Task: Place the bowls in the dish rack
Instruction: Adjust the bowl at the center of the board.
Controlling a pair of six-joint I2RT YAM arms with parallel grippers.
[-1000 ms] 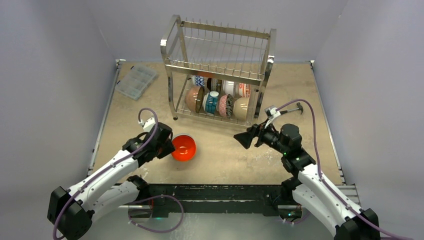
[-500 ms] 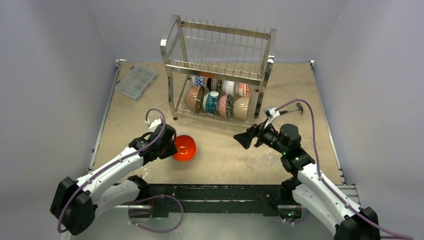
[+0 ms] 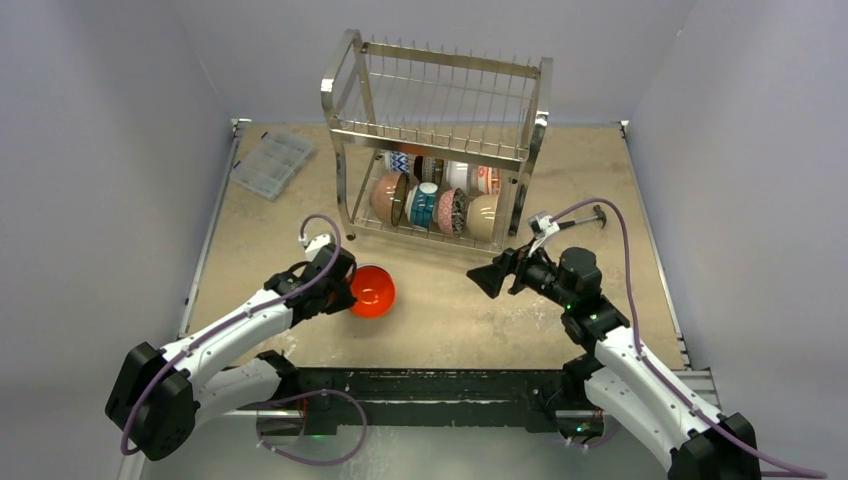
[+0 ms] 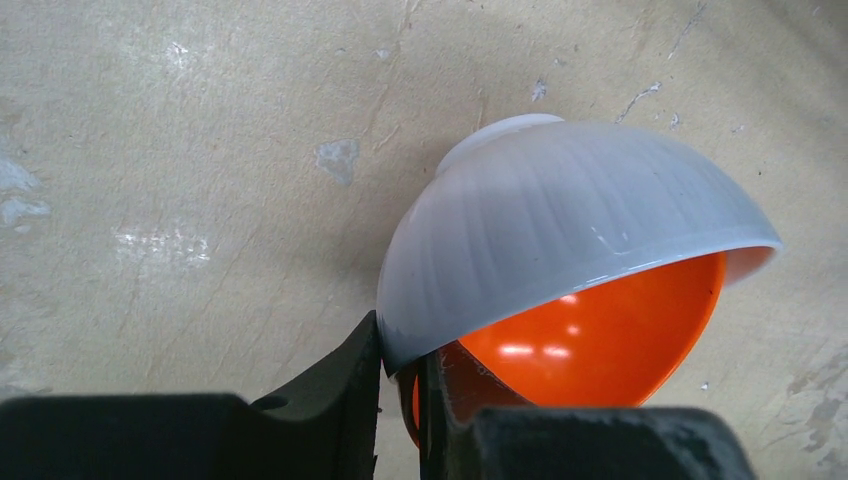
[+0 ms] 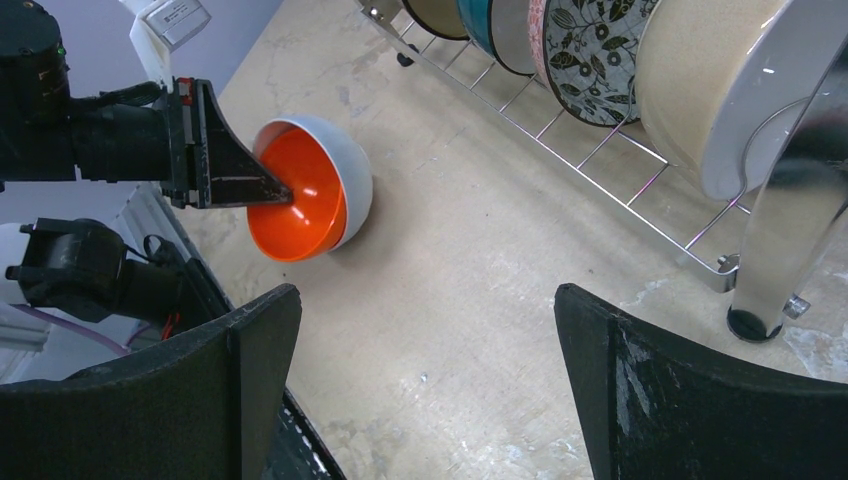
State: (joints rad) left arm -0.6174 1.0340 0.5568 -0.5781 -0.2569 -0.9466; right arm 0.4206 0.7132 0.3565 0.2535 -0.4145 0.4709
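Bowls sit in two spots, L to R in the top view. Upper left: a clear plastic box point(image 3: 272, 163) lies flat on the table point(image 3: 450, 320), well apart from all else. Lower left of centre: the left gripper point(image 3: 343, 290) has its fingers clamped on the rim of the orange bowl point(image 3: 373, 291), which is white outside and glossy orange inside. The left wrist view shows it close up: gripper point(image 4: 400, 365) at the bottom edge, one finger on the white outer wall, the other inside the orange cup, rim pinched btwn them. That bowl point(image 4: 560, 240) is tipped, mouth toward the gripper, foot pointing away. Can't tell if its low side touches the table or is just clear of it. Centre, upper half: the dish rack point(image 3: 430, 143), steel wire w/ two tiers, stands on its legs. On its lower tier the other bowls point(image 3: 425, 203) stand on edge in two rows: brown, teal, patterned, beige. Right of centre: the right gripper point(image 3: 492, 276) hangs near the rack's right front leg, holding nothing. In the right wrist view its fingers point(image 5: 250, 380) are spread wide apart, w/ the orange bowl point(image 5: 300, 195) at upper left.
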